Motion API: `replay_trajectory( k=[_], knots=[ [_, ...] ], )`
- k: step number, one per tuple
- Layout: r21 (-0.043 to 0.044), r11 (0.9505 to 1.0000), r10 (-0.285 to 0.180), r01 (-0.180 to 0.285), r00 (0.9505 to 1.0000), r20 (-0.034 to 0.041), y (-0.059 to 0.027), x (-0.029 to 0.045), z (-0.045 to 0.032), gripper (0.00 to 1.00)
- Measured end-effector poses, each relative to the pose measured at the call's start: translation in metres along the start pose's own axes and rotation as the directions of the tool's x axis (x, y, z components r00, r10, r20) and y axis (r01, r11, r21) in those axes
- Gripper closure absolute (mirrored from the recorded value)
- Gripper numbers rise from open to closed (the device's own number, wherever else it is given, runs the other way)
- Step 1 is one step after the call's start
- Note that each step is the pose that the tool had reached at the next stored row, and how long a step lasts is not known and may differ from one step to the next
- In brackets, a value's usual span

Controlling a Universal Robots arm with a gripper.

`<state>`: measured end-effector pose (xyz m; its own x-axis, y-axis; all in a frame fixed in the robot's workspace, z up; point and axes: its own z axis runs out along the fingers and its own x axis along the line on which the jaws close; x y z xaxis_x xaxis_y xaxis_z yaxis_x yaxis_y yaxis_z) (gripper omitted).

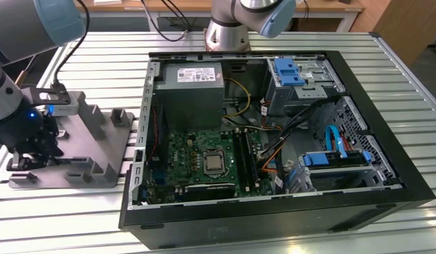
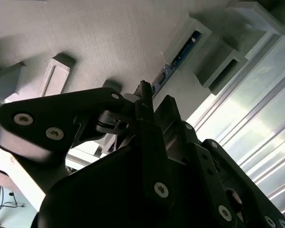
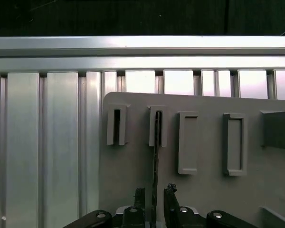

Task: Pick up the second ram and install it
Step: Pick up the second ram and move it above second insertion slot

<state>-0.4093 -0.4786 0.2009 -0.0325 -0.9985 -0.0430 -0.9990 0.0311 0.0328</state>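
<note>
So, going left to right in the exterior view: the gripper (image 1: pixel 25 161) is parked low over the grey holder plate (image 1: pixel 113 147), down around the plate's 8 o'clock corner. The plate itself sits at 9 o'clock from the open PC case (image 1: pixel 274 217) on the slatted metal table (image 1: pixel 387 69).

In the first wrist view we get the good angle. The second ram (image 3: pixel 155 161) stands on edge, one end tucked into a holder block (image 3: pixel 157 126), and the rest runs back between the fingertips (image 3: pixel 139 194). The pincer is at a narrow opening, one finger on each side of the stick. We reckon there's a sliver of gap on both sides, so it's bracketing the stick rather than clamping it. The second wrist view shows the same stick (image 2: pixel 179 56) seated in its block.

Further right, inside the case, the motherboard (image 1: pixel 193 153) lies flat. The long black memory slots (image 1: pixel 247 159) sit at 3 o'clock from the CPU socket (image 1: pixel 214 161). We can't tell from here whether any slot is filled.

Progress-wise we'd call this early days. The gripper is lined up on the ram, but the grasp isn't made yet and the stick isn't lifted. The carry over to the case and the seating are all left to do.
</note>
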Motion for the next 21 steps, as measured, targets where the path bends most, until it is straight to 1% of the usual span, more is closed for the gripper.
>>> replay_trajectory(
  k=[5,7,9,16,18,20,21],
  knots=[
    [-0.0001,1.0000,-0.001,0.001,1.0000,0.0000,-0.0003,0.0004,0.0092,0.70],
    [0.0001,1.0000,0.008,-0.008,1.0000,0.0002,-0.0004,0.0005,0.0118,0.70],
    [0.0010,0.9996,0.029,-0.029,0.9996,0.0008,-0.0004,0.0006,0.0128,0.70],
    [0.0011,0.9995,0.030,-0.030,0.9995,0.0009,-0.0005,0.0006,0.0129,0.70],
    [0.0011,0.9995,0.030,-0.030,0.9995,0.0010,-0.0005,0.0006,0.0129,0.72],
    [0.0012,0.9995,0.030,-0.030,0.9995,0.0010,-0.0005,0.0006,0.0129,0.84],
    [0.0012,0.9995,0.030,-0.030,0.9995,0.0010,-0.0005,0.0006,0.0129,0.84]
  ],
)
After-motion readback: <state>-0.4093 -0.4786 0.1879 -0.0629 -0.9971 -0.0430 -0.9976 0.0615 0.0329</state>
